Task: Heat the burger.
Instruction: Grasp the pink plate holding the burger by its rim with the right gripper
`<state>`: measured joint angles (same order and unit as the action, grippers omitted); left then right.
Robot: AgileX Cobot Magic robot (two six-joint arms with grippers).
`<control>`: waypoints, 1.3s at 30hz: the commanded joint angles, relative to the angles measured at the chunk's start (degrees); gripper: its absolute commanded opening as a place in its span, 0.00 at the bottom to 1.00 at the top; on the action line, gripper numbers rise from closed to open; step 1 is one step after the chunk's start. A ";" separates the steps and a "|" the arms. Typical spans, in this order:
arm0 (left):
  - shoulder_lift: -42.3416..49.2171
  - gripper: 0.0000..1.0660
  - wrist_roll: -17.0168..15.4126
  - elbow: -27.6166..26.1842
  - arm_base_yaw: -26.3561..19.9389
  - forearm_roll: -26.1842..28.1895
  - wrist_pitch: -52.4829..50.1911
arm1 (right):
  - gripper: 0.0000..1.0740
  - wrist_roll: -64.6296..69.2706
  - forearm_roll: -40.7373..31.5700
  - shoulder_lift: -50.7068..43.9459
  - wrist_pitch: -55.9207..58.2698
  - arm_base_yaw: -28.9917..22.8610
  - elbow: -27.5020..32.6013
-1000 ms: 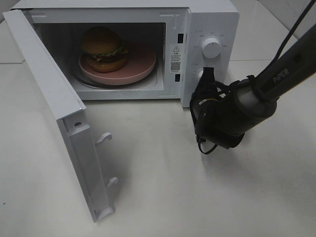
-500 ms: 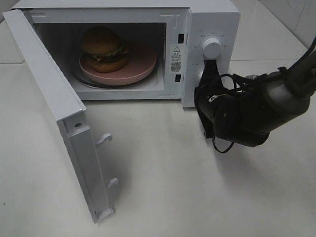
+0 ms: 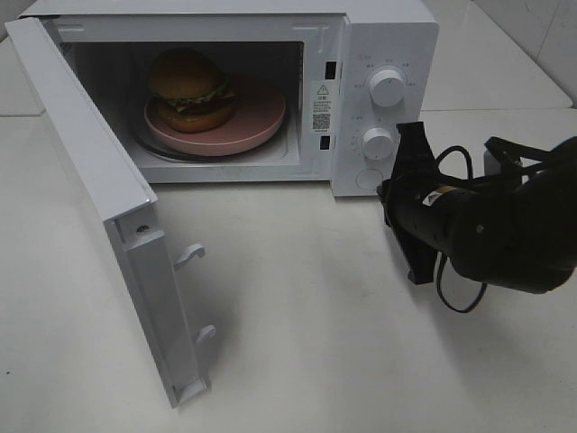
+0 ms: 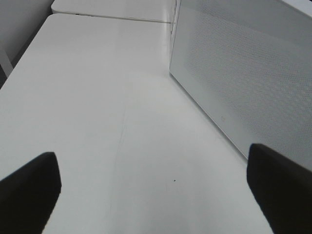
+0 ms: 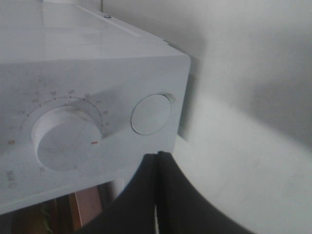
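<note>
The burger (image 3: 189, 88) sits on a round pink plate (image 3: 261, 113) inside the white microwave (image 3: 388, 36), whose door (image 3: 90, 171) hangs wide open to the left. My right gripper (image 3: 412, 133) is shut and holds nothing. It is just to the right of the lower knob (image 3: 378, 142), at the edge of the control panel. In the right wrist view its fingertips (image 5: 158, 161) meet below the round button (image 5: 151, 113) and beside the knob (image 5: 66, 139). My left gripper (image 4: 156, 195) is open over bare table. It does not show in the high view.
The open door juts toward the table's front left, with two latch hooks (image 3: 194, 254) on its edge. Its mesh outer face (image 4: 243, 73) stands close to the left gripper. An upper knob (image 3: 387, 88) sits above the lower one. A black cable (image 3: 455, 293) loops under the right arm.
The right arm has swung to the right to the edge of the control panel, uncovering the lower knob. The gripper stayed shut. Burger, plate and door have not moved.
</note>
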<state>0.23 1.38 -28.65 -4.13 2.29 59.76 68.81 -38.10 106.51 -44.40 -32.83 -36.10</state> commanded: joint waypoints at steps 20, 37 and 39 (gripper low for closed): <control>1.15 0.90 -0.29 0.17 0.00 0.06 -0.34 | 0.01 -60.50 2.18 -16.67 40.16 2.29 0.97; 1.15 0.90 -0.29 0.17 0.00 0.06 -0.34 | 0.04 -78.04 24.47 -16.79 77.29 4.76 -15.18; 1.15 0.90 -0.29 0.17 0.00 0.06 -0.34 | 0.05 -81.30 26.30 -16.79 80.84 4.76 -16.84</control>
<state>0.23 1.38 -28.65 -4.13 2.29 59.76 -9.40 -13.81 90.41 32.60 -28.25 -51.68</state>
